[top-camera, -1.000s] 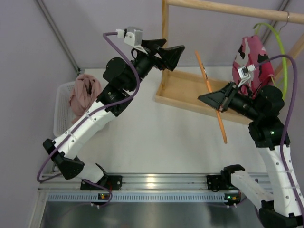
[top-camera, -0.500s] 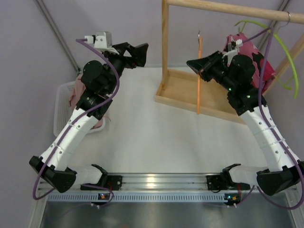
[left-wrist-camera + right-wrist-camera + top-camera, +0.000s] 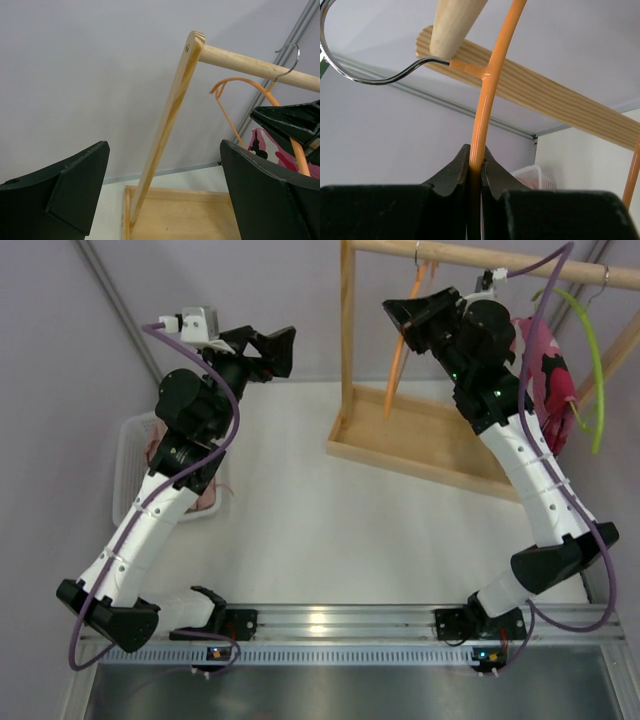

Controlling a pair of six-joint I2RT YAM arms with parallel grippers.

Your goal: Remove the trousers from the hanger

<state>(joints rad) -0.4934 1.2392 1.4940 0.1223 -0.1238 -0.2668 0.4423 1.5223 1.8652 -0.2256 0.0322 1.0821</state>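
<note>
Hanger (image 3: 396, 375) hangs bare, long axis downward, clamped in the right gripper (image 3: 405, 315); trousers (image 3: 153, 452) lie left, nearer the left gripper (image 3: 265, 348), spread empty

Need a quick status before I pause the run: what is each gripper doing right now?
Left gripper: open, holding nothing.
Right gripper: shut on the hanger.

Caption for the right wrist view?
Right gripper shut on the orange hanger, its metal hook at the wooden rail.

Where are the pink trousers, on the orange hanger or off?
Off. The orange hanger is bare, pinched by the right gripper; the trousers lie in the white basket.
</note>
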